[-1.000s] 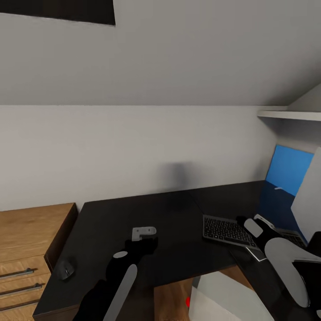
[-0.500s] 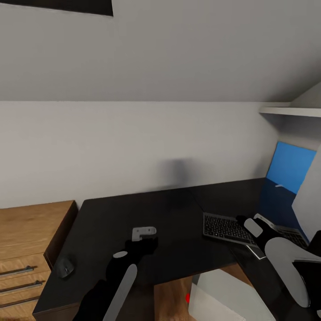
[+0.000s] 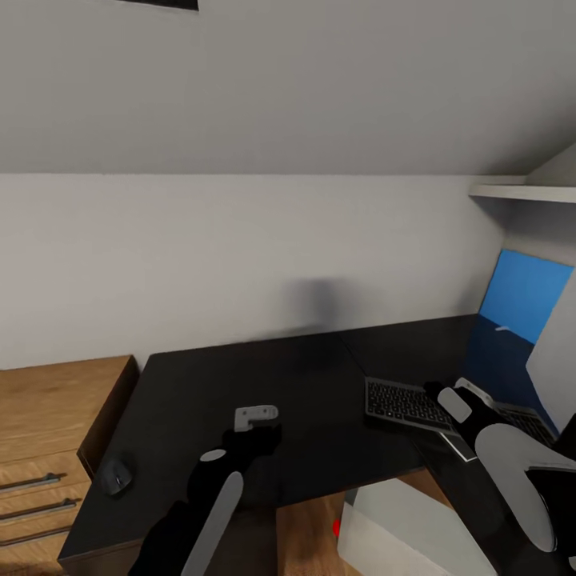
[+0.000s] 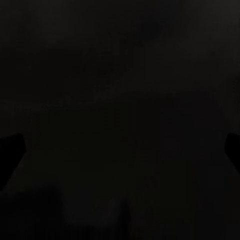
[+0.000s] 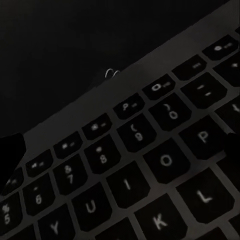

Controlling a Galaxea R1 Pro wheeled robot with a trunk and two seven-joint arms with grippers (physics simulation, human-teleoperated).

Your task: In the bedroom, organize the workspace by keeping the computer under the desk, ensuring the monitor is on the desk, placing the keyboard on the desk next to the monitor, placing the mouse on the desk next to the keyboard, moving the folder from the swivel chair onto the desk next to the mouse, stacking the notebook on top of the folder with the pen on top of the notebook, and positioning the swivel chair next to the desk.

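Note:
The glossy black desk (image 3: 240, 392) runs across the head view and turns toward me at the right. On its right part lies the keyboard (image 3: 398, 402), its dark keys close up in the right wrist view (image 5: 150, 165). My right gripper (image 3: 453, 398) hovers just over the keys, open. My left gripper (image 3: 256, 421) hangs open above the bare middle of the desk top (image 4: 120, 100). Near the desk's left end sits the small dark mouse (image 3: 117, 474). At the right edge stands the monitor (image 3: 558, 352), its light grey back showing. The white computer (image 3: 400, 524) sits below the desk.
A light wooden drawer unit (image 3: 48, 424) adjoins the desk's left end. A blue wall panel (image 3: 524, 298) and a white shelf (image 3: 520, 192) are at the far right. The sloped ceiling and grey wall close off the back.
The whole picture has slid slightly upward, so the camera has moved. Both grippers keep their places over the desk and the keyboard.

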